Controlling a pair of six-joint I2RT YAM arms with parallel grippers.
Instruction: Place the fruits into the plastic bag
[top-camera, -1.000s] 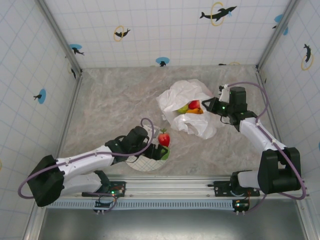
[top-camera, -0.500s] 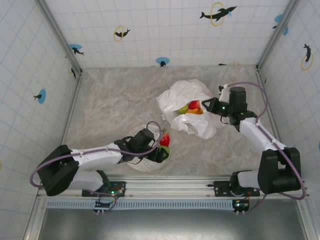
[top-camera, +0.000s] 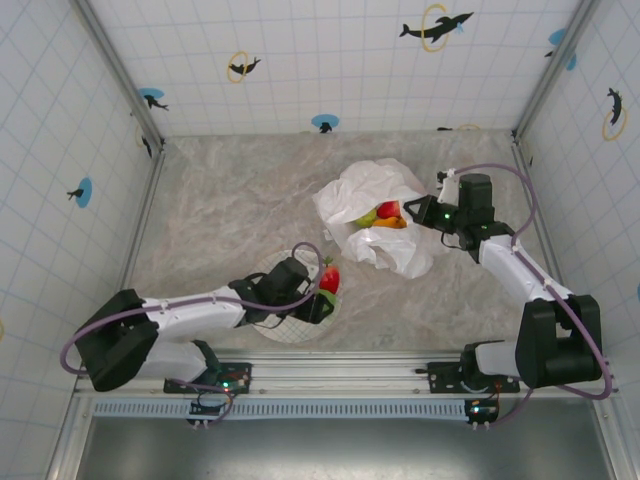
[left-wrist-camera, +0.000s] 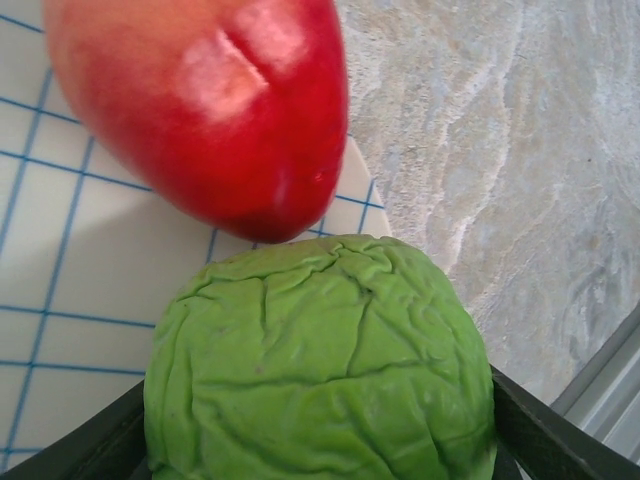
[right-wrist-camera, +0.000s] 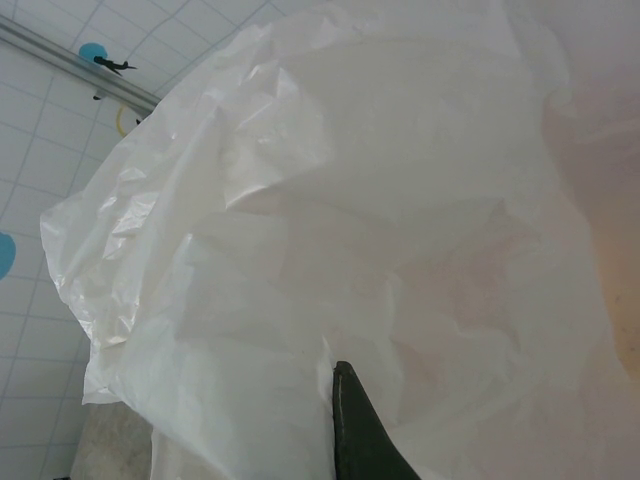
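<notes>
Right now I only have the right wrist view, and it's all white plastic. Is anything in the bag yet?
Observer: Yes. In the top view, the open mouth of the plastic bag shows a green fruit, a red fruit and an orange fruit inside.
Operator: And the left tool, has it got anything?
Observer: The left tool is at the right edge of the gridded plate. Its wrist view shows a wrinkled green fruit between the fingers, which seem to press both its sides. A red strawberry lies next to it on the plate.
</notes>
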